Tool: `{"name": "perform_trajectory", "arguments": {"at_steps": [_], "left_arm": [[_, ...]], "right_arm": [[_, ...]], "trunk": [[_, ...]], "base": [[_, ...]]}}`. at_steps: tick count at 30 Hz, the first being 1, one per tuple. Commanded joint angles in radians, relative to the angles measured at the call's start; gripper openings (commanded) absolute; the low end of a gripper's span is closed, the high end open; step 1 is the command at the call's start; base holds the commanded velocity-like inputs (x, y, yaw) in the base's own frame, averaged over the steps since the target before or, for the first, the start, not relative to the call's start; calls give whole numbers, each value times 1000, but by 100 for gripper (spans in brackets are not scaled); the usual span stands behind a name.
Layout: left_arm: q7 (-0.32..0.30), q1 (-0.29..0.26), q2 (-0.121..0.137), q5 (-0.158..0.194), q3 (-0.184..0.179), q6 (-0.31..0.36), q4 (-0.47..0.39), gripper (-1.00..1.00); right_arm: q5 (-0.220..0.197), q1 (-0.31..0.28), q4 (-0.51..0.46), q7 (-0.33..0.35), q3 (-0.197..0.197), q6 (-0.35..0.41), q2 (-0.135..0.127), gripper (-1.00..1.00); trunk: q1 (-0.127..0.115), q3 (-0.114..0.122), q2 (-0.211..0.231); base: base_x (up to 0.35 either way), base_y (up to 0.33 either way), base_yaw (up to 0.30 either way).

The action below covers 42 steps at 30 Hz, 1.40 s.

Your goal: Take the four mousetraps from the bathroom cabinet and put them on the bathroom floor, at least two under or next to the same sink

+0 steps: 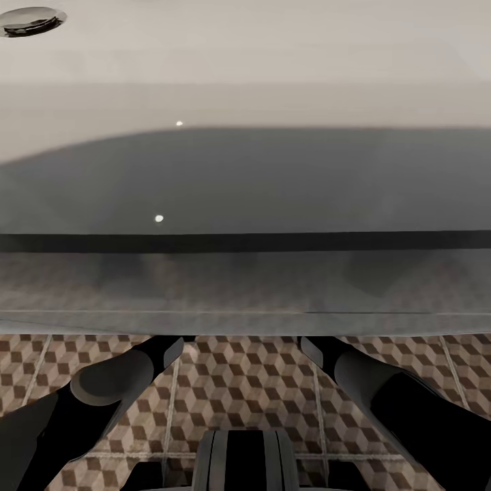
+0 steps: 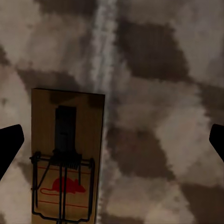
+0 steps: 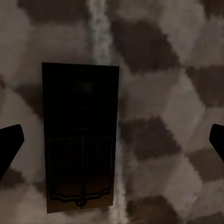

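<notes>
In the left wrist view a wooden mousetrap (image 2: 65,161) with a red mouse print and wire spring lies flat on the cube-patterned bathroom floor (image 2: 158,93). My left gripper (image 2: 112,144) hangs open above it, the trap lying toward one fingertip (image 2: 8,142) and touching neither. The right wrist view has a second mousetrap (image 3: 80,137), dark in shadow, flat on the floor beside a grout line. My right gripper (image 3: 112,142) is open over it, fingertips (image 3: 9,142) wide apart. From the head, both arms reach under the sink (image 1: 245,170), which hides the hands. The cabinet is out of view.
The pale sink basin spans the head view, its drain (image 1: 31,19) at the far left. Its front edge (image 1: 245,320) overhangs the patterned floor (image 1: 239,382). My left forearm (image 1: 102,389), right forearm (image 1: 389,389) and trunk (image 1: 245,460) are close below it.
</notes>
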Motion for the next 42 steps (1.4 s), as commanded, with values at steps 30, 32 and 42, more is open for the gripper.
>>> {"name": "perform_trajectory", "arguments": {"at_steps": [30, 32, 42], "left_arm": [[2, 0, 1, 6, -6, 5, 4, 100], [2, 0, 1, 6, -7, 4, 4, 100], [2, 1, 1, 7, -6, 4, 5, 100]], "right_arm": [[0, -23, -3, -3, 14, 8, 0, 100], [0, -23, -3, -3, 14, 8, 0, 100], [0, -23, -3, -2, 14, 8, 0, 100]], "trunk": [[0, 0, 0], [0, 0, 0], [0, 0, 0]], "base": [[0, 0, 0], [-4, 0, 0], [-198, 0, 0]]}}
